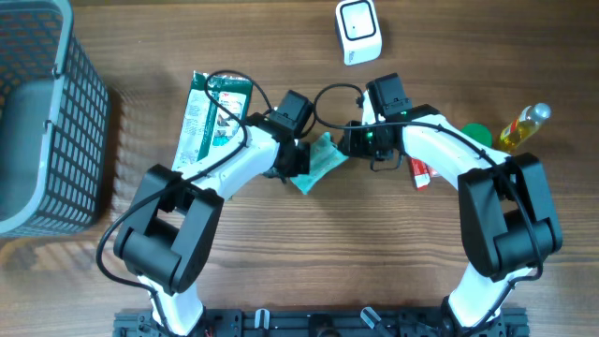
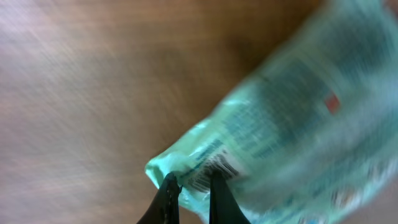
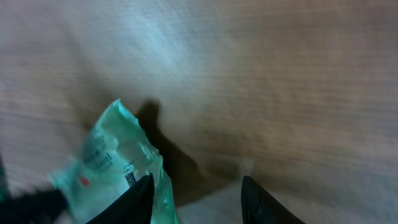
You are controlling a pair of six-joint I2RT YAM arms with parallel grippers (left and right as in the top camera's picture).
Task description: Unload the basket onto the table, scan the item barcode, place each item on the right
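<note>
From above, the teal packet [image 1: 323, 161] sits at the middle of the tabletop [image 1: 318, 271], between my 2 arms. My left fingers [image 1: 299, 161] are at its left edge and my right fingers [image 1: 358, 140] are just beside its right side. I cannot tell from here whether the packet is lifted or lying flat. Only this view shows the white scanner [image 1: 357, 31], well apart near the far edge. It also shows the basket [image 1: 37, 112] at the left and a green-and-white pouch [image 1: 211, 117] near my left arm.

My left wrist camera is blurred, but it shows what the overhead hides. My left fingers [image 2: 191, 182] are clenched on 1 corner of the teal packet [image 2: 292, 124], right on the sealed edge. The barcode [image 2: 214, 168] is printed just beside the fingertips, close enough that I judge they could shade part of it.

In my right wrist view, my right fingers [image 3: 196, 183] stand apart with only bare wood between them, grasping nothing. The teal packet [image 3: 112, 165] is off to 1 side, next to 1 finger. The dark shadow beside it suggests the packet is raised off the wood.

I judge the packet to be light, soft film that is floppy and a little slick. Held by 1 corner it will likely sag and curl the code. The flat seam is the place to pinch, and a 2nd hold on the opposite edge would stretch the barcode flat for the scanner.
</note>
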